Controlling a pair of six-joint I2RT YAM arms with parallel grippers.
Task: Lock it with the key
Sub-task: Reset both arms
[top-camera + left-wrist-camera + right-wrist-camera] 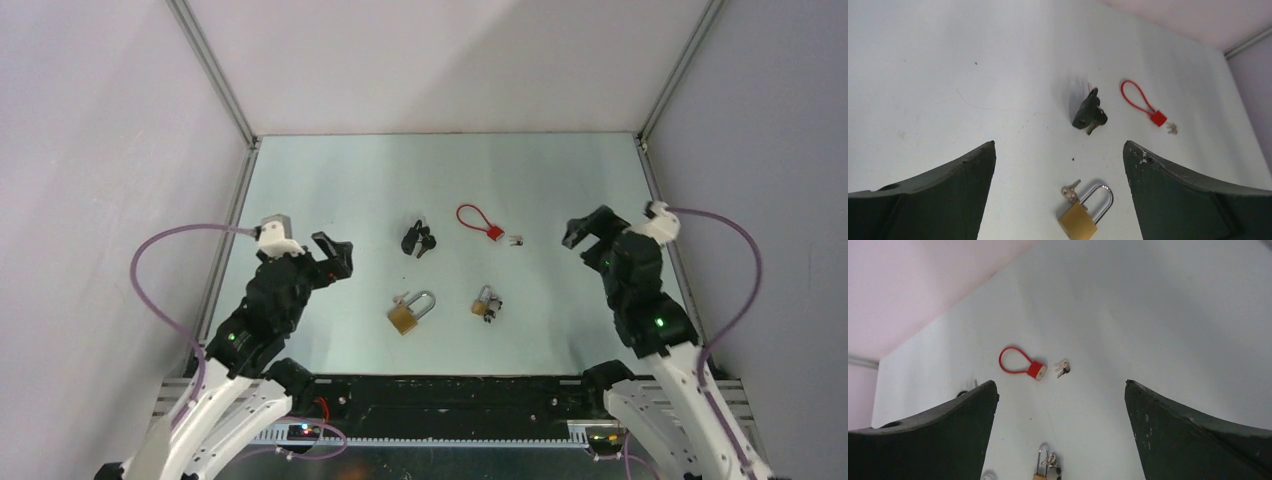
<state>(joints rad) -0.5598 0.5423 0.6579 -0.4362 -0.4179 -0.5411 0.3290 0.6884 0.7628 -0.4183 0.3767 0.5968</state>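
Because your left gripper (335,256) and right gripper (585,228) hang either side with jaws apart, either can reach the brass padlock (411,312), seemingly unlatched.

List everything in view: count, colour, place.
black padlock: 1, black, mid-table, keys at it
red cable lock: 1, red, right of the black padlock
loose keys: 1 small bunch, silver, beside the red cable lock's body
large brass padlock: 1, brass, silver shackle, near centre, key at it
small brass padlock: 1, brass, right of the large one, keys at it
table: 1, pale grey
left claw: 1, black, open, left side
right claw: 1, black, open, right side
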